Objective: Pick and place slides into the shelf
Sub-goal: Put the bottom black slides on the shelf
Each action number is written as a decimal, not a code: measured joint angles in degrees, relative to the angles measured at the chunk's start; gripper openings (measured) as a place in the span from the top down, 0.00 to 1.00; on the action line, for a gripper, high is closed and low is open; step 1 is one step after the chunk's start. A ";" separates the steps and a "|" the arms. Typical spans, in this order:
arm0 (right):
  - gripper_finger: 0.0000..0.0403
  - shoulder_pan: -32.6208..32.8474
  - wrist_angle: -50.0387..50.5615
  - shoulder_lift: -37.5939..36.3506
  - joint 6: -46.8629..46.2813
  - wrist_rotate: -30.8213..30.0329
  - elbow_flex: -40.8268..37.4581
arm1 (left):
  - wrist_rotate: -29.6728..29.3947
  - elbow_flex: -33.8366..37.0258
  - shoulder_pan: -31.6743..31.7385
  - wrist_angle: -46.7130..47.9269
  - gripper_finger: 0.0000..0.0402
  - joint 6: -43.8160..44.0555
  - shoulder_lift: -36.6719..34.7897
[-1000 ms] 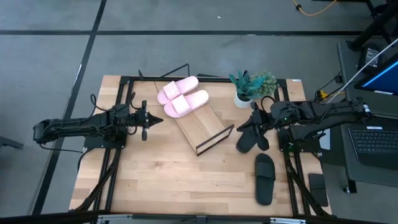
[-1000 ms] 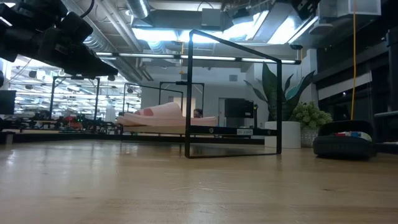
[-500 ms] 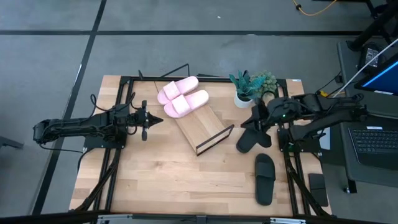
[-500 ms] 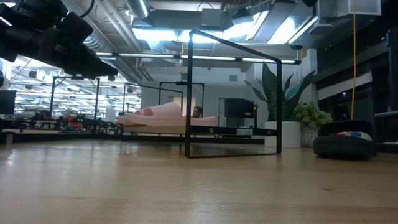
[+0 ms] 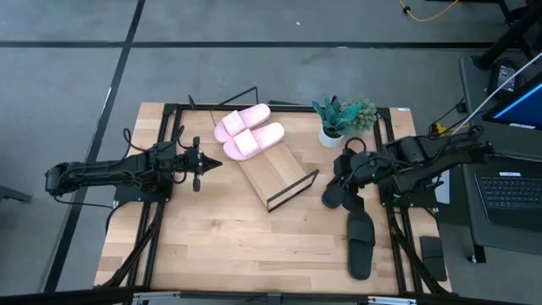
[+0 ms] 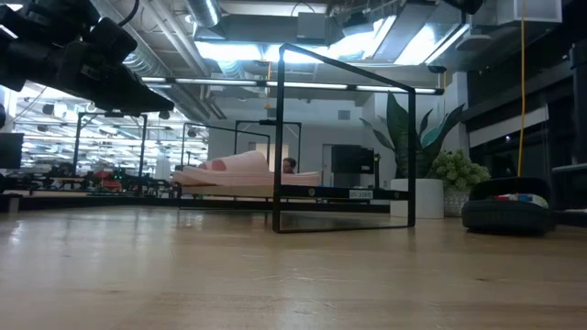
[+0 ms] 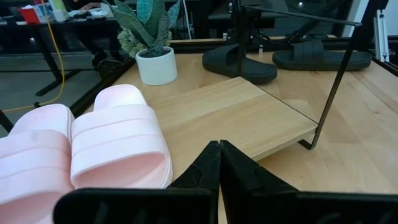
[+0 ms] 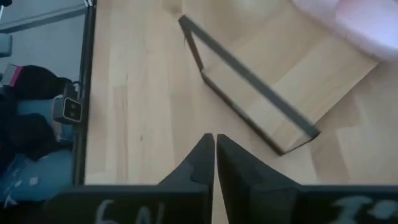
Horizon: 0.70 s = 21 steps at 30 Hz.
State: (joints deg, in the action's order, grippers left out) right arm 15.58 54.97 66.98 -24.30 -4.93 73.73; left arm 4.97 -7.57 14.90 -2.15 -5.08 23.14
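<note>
The table (image 5: pixel 212 246) carries the shelf (image 5: pixel 273 174), a slanted light-wood board on a black wire frame, set near the table's middle where both arms can probably reach it. Two pink slides (image 5: pixel 246 131) lie side by side on the board's far portion, touching each other, which leaves the near portion bare, apparently for the remaining pair. Two black slides remain on the table at the right: one (image 5: pixel 336 191) lies just beside the shelf, partly under the right arm, and the other (image 5: pixel 361 243) lies nearer the front edge, apart from the first. A potted plant (image 5: pixel 343 119) stands behind them, clear of the working area. The right gripper (image 5: pixel 345 169) hangs over the first black slide; its fingers (image 8: pixel 202 163) are pressed nearly together and pinch nothing, so the pick is judged not yet made. The left gripper (image 5: pixel 203 163) waits left of the shelf, fingers (image 7: pixel 214 165) pressed together on nothing, pointing toward the pink slides.
</note>
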 joint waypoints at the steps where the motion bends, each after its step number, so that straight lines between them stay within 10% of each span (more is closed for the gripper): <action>1: 0.95 0.41 0.53 0.16 -0.94 0.00 0.00 | 0.00 0.00 0.00 -0.01 1.00 0.02 -0.02; 21: 0.99 13.47 13.46 5.66 -27.37 0.02 0.04 | 0.00 0.00 -0.02 -0.02 1.00 0.06 0.00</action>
State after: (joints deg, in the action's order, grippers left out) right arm 29.05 68.42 72.65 -51.67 -4.91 73.78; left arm 4.97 -7.57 14.87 -2.17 -5.02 23.14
